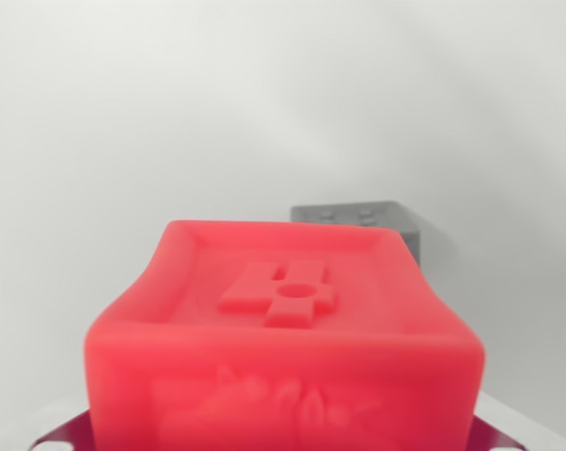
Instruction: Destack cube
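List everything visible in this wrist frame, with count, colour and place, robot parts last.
red cube: one, bright red, centre foreground filling the lower half; raised figure on its top face, relief on its near face.
grey block: one, grey, behind the red cube toward the wrist view's right, mostly hidden by it.
surface: one, pale white-grey, fills the background.
dark red pieces: two, at the bottom corners beside the cube; what they are cannot be told.
gripper: no fingers clearly identifiable; shut on the red cube.
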